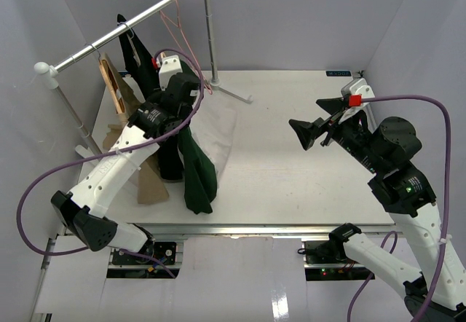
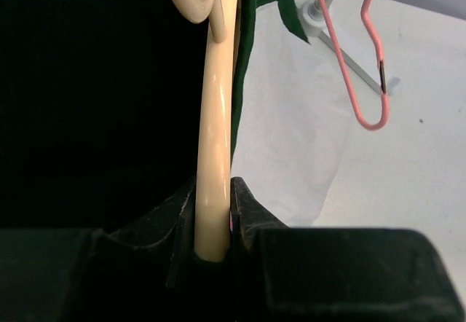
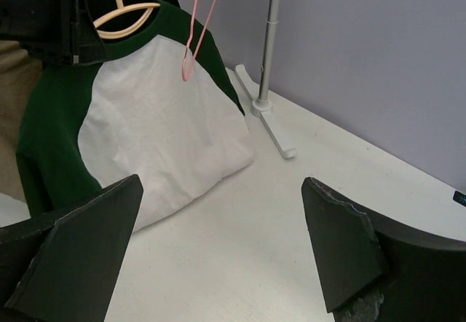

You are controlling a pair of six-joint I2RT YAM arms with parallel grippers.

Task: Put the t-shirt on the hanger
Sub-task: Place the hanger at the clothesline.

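Note:
The t-shirt [image 3: 149, 122], dark green with a cream-white panel, hangs from the light wooden hanger [image 3: 125, 17], its hem resting on the table. My left gripper [image 2: 213, 185] is shut on the hanger [image 2: 215, 125], whose arm runs up between the jaws beside the shirt's green collar [image 2: 266, 1]. From above, the left gripper [image 1: 169, 107] is beside the rack with the t-shirt [image 1: 198, 170] draped below it. My right gripper [image 3: 222, 242] stands open and holds nothing. It hovers over bare table to the right of the shirt, also in the top view [image 1: 312, 131].
A clothes rail [image 1: 124, 27] on a stand [image 3: 266, 81] spans the back left. A pink wire hanger [image 3: 195, 38] hangs from it, as do a black garment [image 1: 138, 60] and a tan garment [image 1: 149, 180]. The stand's foot [image 1: 233, 92] lies on the table.

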